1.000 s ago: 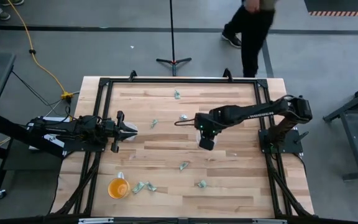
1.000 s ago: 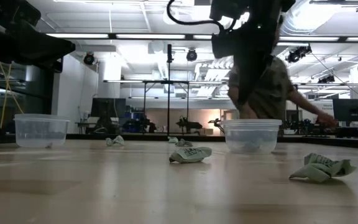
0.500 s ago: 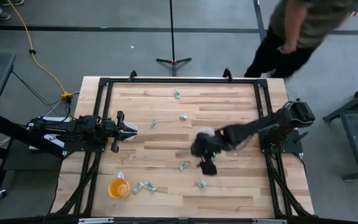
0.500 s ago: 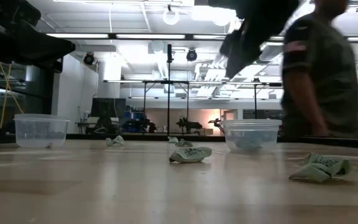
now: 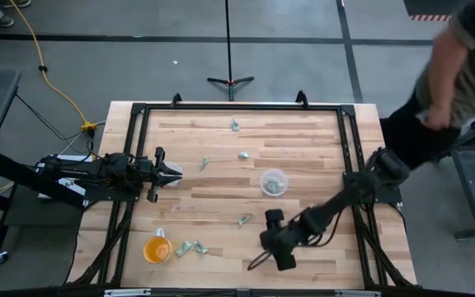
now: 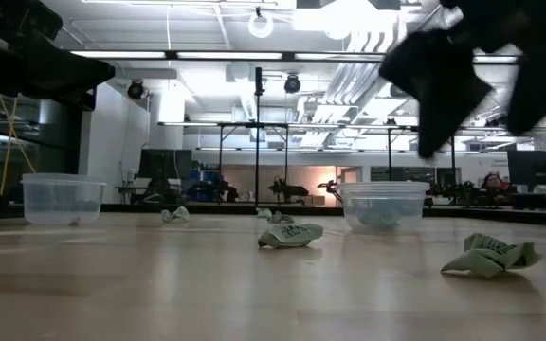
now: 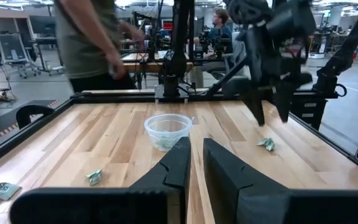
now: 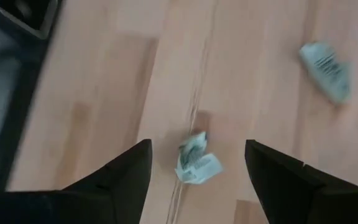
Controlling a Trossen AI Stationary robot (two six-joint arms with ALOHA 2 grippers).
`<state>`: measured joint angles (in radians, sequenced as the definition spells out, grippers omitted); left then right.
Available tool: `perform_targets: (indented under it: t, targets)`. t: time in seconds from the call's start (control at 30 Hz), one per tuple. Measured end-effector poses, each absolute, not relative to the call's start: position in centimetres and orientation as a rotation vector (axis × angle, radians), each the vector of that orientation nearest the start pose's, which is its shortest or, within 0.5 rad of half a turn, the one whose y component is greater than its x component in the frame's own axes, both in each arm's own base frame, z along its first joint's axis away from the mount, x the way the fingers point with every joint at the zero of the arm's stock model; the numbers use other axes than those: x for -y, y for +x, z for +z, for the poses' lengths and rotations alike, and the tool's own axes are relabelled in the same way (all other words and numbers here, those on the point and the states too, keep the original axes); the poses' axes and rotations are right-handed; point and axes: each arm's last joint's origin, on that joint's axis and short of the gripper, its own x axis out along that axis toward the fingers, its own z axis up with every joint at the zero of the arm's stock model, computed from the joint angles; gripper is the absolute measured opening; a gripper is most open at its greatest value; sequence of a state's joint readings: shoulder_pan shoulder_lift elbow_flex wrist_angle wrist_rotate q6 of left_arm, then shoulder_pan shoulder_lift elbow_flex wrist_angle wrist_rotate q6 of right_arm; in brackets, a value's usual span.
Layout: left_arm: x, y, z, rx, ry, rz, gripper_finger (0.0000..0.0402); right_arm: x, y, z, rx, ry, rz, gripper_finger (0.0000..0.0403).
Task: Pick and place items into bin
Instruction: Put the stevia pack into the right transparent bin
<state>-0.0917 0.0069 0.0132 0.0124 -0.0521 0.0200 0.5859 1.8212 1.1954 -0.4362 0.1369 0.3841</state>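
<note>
Right wrist view: right hand point(image 8: 197, 163) fingers apart over crumpled scrap point(image 8: 197, 163) on pale wood table point(image 8: 104, 81).

Bare wood around clear bin point(image 5: 274, 182) mid-table, orange cup point(image 5: 156, 249) near front-left corner

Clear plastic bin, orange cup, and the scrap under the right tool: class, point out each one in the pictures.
clear plastic bin point(image 5: 274, 182), high view, on its rim.
orange cup point(image 5: 156, 249), high view, on its middle.
scrap point(image 8: 197, 163), right wrist view, on its crumpled middle, between the open fingers of the right tool point(image 8: 197, 171).
</note>
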Motion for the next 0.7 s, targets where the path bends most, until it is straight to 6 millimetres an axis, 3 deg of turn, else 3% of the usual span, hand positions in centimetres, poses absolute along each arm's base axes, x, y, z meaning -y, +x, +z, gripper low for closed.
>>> perform_targets:
  t: [0.27, 0.47, 0.7]
  targets:
    - [0.7, 9.7, 16.9, 0.019, 0.019, -0.04, 0.0081, -20.8, 31.0, 14.4, -1.128, -0.051, 0.138, 0.0248]
    - [0.7, 9.7, 16.9, 0.019, 0.019, -0.04, 0.0081, -20.8, 31.0, 14.0, -1.136, -0.046, 0.13, 0.0238]
    - [0.7, 9.7, 16.9, 0.019, 0.019, -0.04, 0.0081, -20.9, 31.0, 14.0, -1.146, -0.038, 0.146, 0.0176]
